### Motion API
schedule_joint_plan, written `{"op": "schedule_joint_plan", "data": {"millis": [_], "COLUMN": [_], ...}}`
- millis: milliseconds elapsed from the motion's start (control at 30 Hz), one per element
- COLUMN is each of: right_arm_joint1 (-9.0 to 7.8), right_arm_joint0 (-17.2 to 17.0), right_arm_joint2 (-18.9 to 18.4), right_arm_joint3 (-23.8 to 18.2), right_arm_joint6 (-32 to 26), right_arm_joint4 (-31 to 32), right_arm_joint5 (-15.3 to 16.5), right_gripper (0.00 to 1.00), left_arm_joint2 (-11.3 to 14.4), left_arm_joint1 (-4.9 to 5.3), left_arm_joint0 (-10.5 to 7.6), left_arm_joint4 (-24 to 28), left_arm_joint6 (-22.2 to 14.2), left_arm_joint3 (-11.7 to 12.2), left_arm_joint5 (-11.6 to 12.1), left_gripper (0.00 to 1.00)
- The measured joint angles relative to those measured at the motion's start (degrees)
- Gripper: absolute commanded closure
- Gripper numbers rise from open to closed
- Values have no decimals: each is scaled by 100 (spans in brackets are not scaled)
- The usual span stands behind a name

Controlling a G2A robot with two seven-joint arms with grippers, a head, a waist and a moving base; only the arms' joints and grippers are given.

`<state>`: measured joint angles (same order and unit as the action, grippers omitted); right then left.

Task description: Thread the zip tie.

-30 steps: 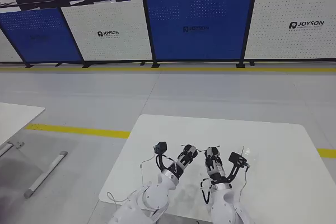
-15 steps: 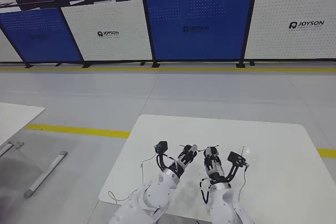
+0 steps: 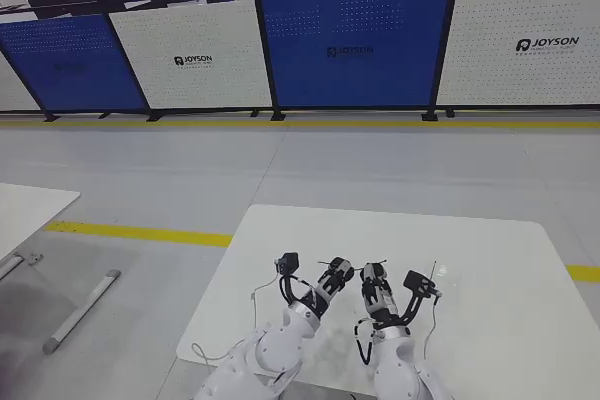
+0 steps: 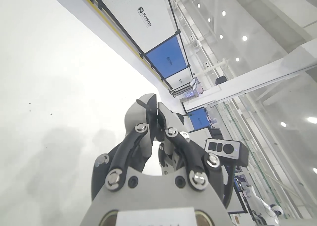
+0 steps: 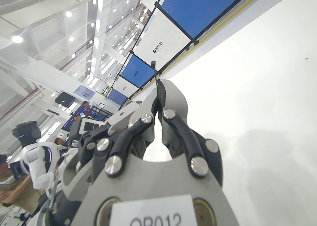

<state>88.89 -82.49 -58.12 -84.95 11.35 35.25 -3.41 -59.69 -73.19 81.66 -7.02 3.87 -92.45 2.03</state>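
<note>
Right pincer (image 5: 159, 85) — on zip tie (image 5: 155, 73)

The zip tie (image 5: 154, 73) is showing black against the plain white bench (image 3: 480, 250). The left gripper (image 4: 157, 113) and the right gripper (image 5: 158, 95) are wearing grey shells with black links. Blue and white dotted panels (image 3: 355, 50) are backing a yellow floor stripe (image 3: 130, 233).

Blue and white panels (image 3: 355, 50), grey floor (image 3: 280, 160)

White table (image 3: 500, 250), rounded corners; few tiny dark specks (image 4: 29, 103) on surface.
</note>
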Motion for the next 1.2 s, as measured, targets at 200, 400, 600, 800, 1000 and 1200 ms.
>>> {"op": "schedule_joint_plan", "data": {"millis": [200, 400, 600, 800, 1000, 1200], "right_arm_joint1": [-29, -54, -59, -71, -87, -99], "right_arm_joint0": [-67, -129, -140, -191, -225, -264], "right_arm_joint2": [-129, -172, -172, -232, -229, -269], "right_arm_joint3": [-51, -142, -150, -204, -258, -289], "right_arm_joint6": [-196, -317, -347, -316, -391, -353], "right_arm_joint4": [-155, -164, -151, -193, -129, -64], "right_arm_joint5": [211, 389, 373, 402, 435, 353], "right_gripper": [100, 100, 100, 100, 100, 100], "left_arm_joint2": [-49, -34, -47, -59, -10, -10], "left_arm_joint1": [4, 1, -5, -13, -25, -36], "left_arm_joint0": [51, 59, 78, 125, 122, 134], "left_arm_joint4": [-39, -115, -119, -160, -224, -267], "left_arm_joint6": [1, -73, -83, 23, -20, 54], "left_arm_joint3": [-40, -26, -55, -114, -116, -133], "left_arm_joint5": [92, 81, 116, 130, 78, 53], "left_gripper": [100, 100, 100, 100, 100, 35]}}
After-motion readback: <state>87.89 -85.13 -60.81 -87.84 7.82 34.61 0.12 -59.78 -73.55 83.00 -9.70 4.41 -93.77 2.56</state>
